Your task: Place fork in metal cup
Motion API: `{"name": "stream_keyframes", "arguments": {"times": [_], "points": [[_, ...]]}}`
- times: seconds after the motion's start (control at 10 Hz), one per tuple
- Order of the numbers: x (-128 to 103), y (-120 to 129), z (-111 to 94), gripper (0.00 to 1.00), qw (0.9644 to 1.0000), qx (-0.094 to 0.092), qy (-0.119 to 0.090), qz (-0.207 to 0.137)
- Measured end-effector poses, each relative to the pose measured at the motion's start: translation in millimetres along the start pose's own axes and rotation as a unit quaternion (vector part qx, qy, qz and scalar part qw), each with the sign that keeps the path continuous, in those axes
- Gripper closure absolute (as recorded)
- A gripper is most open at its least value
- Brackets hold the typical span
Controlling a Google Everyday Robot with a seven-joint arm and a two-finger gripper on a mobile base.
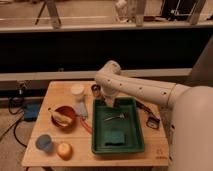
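The gripper (111, 103) hangs over the far end of the green tray (134, 142) near the tabletop's middle; whether it is clenched, I cannot tell. The fork (115, 117) lies in the tray just below it (apart, ungrasped). The metal cup (95, 89) stands toward the far edge.

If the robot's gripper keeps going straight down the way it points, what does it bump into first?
Probably the green plastic tray. The gripper points down over the tray's back left corner, beside the small silvery metal fork. It may meet the tray's floor or rim first; depth is hard to judge.
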Motion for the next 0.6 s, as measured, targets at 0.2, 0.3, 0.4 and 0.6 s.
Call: {"name": "stream_keyframes", "arguments": {"times": [0.2, 0.3, 0.4, 0.6], "points": [[0.8, 0.4, 4.5, 0.64, 0.9999, 0.012, -0.005, -0.010], [-0.3, 0.2, 5.2, 0.56, 0.9996, 0.022, -0.008, -0.017], [-3.2, 0.7, 6.3, 0.46, 0.9988, 0.039, -0.012, -0.027], [-3.1, 0.1, 3.1, 0.27, 0.9978, 0.056, -0.008, -0.035]]}}
